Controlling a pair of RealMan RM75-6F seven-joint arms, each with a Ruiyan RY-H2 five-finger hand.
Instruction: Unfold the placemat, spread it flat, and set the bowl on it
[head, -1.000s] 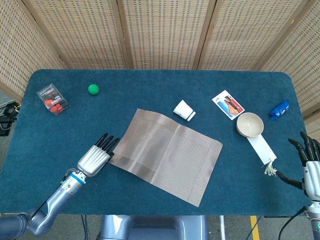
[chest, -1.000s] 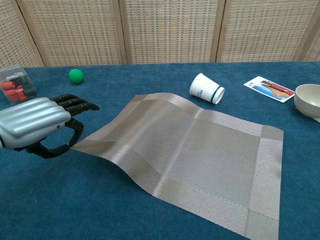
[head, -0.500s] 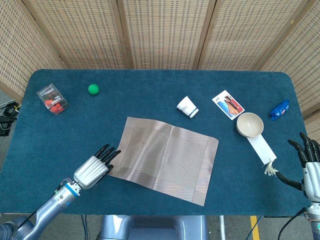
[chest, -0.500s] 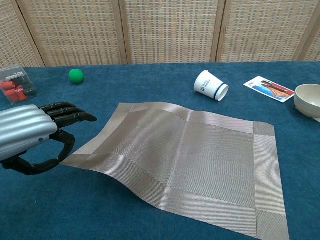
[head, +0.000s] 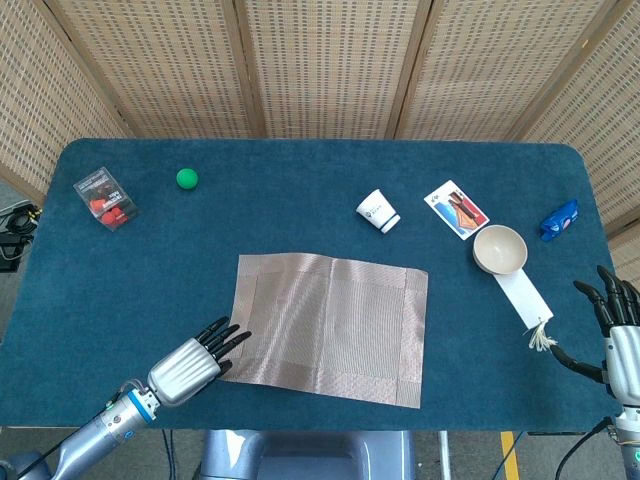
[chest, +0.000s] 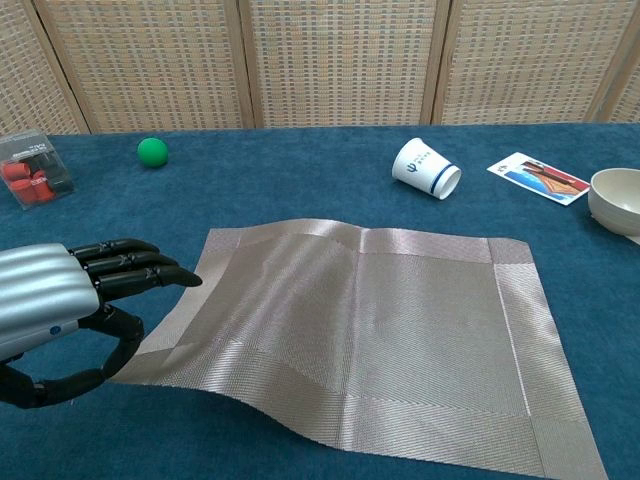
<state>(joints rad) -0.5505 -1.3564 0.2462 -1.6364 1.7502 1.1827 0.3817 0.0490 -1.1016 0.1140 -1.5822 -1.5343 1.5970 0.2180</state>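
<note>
The tan woven placemat (head: 330, 325) lies unfolded on the blue table (head: 300, 180), its near-left part slightly rippled and raised (chest: 260, 360). My left hand (head: 195, 362) is at the mat's near-left corner. In the chest view the left hand (chest: 70, 310) has its thumb at that corner and its fingers reaching over the mat's edge, gripping it. The cream bowl (head: 500, 249) stands upright at the right, off the mat, also seen as the bowl (chest: 618, 200) at the frame edge. My right hand (head: 615, 335) hangs open off the table's right edge, holding nothing.
A paper cup (head: 379, 211) lies on its side behind the mat. A picture card (head: 456, 209), a blue packet (head: 559, 219) and a white strip with a tassel (head: 522, 298) surround the bowl. A green ball (head: 187, 178) and a clear box (head: 105, 196) sit far left.
My left hand has drawn back toward the near edge, pulling the placemat with it; the mat has turned square to the table and lies flatter. The right hand stayed put.
</note>
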